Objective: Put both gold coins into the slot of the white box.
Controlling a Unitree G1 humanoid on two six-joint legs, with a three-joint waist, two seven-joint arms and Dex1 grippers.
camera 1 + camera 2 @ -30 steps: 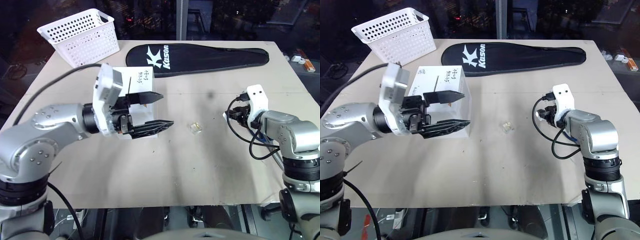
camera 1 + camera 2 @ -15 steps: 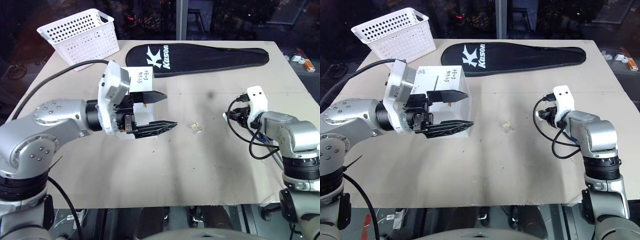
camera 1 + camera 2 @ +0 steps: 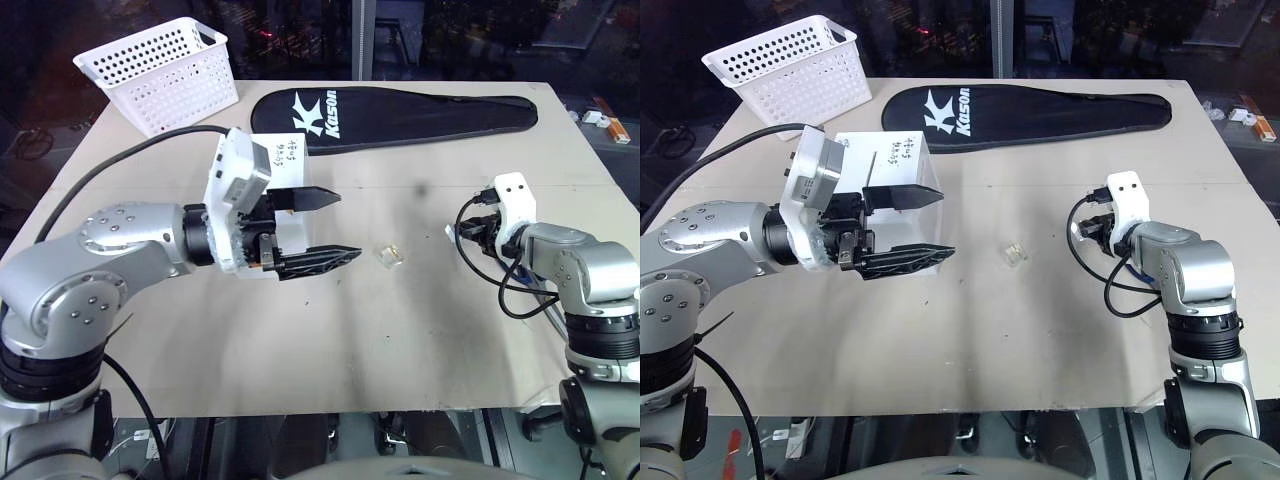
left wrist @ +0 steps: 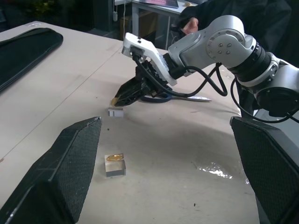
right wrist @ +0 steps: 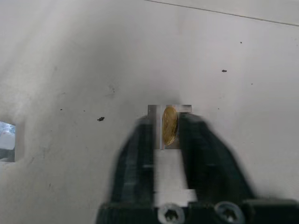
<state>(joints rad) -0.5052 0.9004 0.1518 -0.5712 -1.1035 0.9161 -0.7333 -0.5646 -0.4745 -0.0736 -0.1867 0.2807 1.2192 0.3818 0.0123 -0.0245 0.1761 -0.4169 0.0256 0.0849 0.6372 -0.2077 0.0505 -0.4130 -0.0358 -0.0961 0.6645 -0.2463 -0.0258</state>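
Observation:
My right gripper [image 5: 167, 119] is shut on a gold coin [image 5: 169, 126], which stands on edge in its clear square case at the table's right side. The second gold coin [image 3: 390, 254] lies in its case on the bare tabletop between my two arms. My left gripper [image 3: 346, 226] hangs open and holds nothing, its fingers pointing towards that coin from the left. Behind the left gripper sits the white box [image 3: 902, 160] with handwritten scribbles. Its thin dark slot [image 3: 873, 164] faces up, and the left hand partly covers the box.
A white perforated basket [image 3: 160, 75] stands at the table's far left corner. A long black racket cover [image 3: 400, 112] lies along the far edge. In the left wrist view a person's hand [image 4: 189, 25] shows beyond the table.
My left arm has drifted slightly towards the table's middle, its gripper still open. The right arm has held its place.

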